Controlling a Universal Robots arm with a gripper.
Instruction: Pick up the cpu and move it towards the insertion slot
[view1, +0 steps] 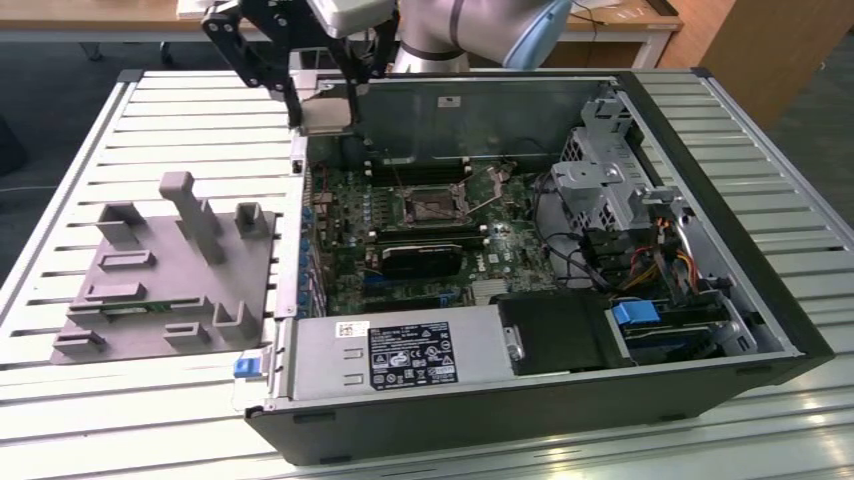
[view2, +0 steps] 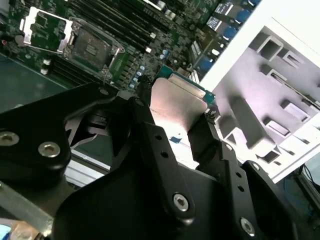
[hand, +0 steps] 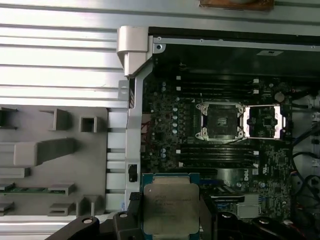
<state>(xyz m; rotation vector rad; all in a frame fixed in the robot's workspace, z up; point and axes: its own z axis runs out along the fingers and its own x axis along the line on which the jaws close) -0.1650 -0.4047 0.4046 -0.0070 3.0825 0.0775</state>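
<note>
Gripper (view2: 177, 122): jaws pinching the cpu (hand: 171, 202), held aloft above the open case's (view1: 747, 300) edge, well apart from the slot (hand: 220, 121). Nearby: grey fixture (view1: 160, 270) beside the case; heatsink (view1: 424, 262) near the slot. Surface: pale slatted table (view1: 80, 160).

my exterior view looks down from high, well back, over the open computer case (view1: 534, 400). both wrist views ride near the gripper (view2: 172, 125), facing down; all share the insertion slot (view1: 430, 208).
</note>
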